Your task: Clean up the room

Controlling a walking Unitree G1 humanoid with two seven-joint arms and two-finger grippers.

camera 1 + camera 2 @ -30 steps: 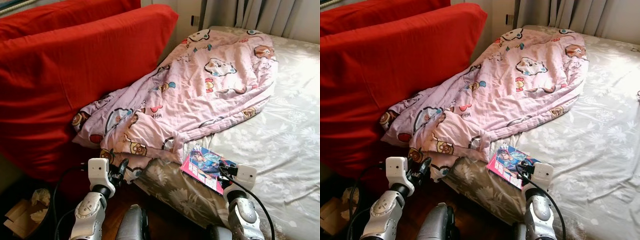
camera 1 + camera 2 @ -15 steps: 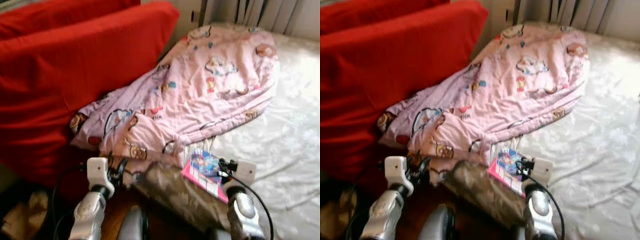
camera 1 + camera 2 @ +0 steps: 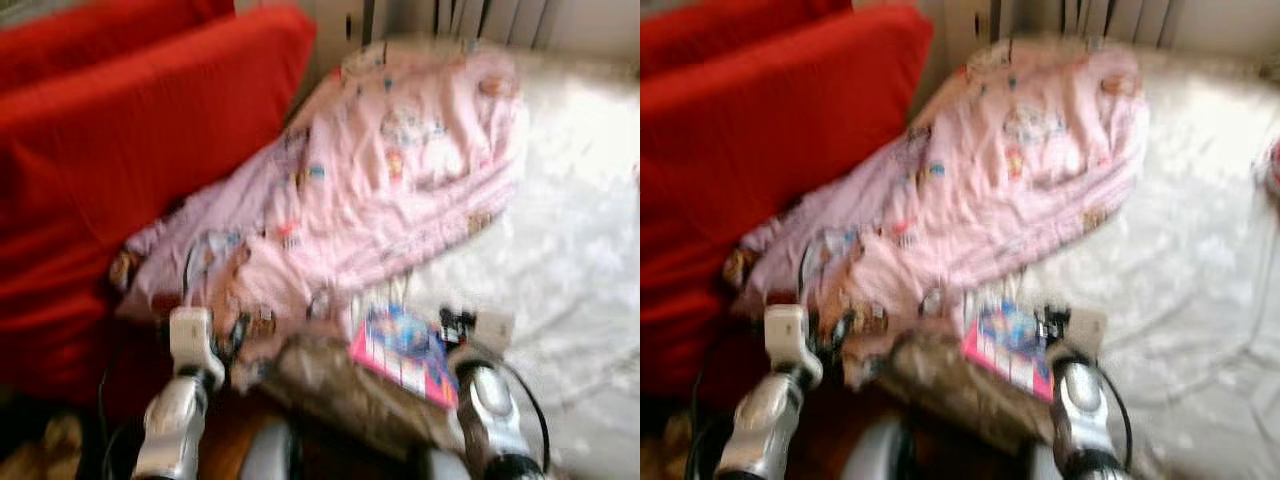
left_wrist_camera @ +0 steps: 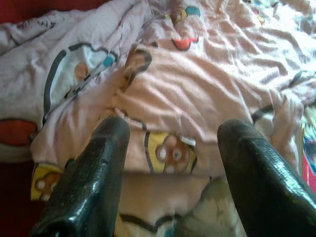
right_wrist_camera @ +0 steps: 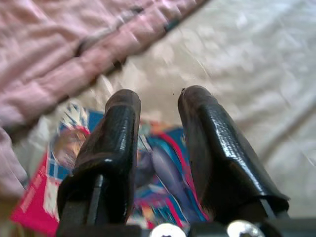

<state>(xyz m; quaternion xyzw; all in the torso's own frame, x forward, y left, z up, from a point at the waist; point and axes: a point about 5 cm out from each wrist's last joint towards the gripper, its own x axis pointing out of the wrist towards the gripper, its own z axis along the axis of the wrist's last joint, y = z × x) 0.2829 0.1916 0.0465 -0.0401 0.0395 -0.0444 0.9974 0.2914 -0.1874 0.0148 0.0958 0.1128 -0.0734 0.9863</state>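
Parted jaws over book [image 5: 163, 182]

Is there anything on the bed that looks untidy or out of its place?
Yes. The pink cartoon blanket lies crumpled in a heap across the bed, one end spilling over the mattress edge beside the red cushion. A colourful magazine lies askew near the bed's edge, just under the right pincer.
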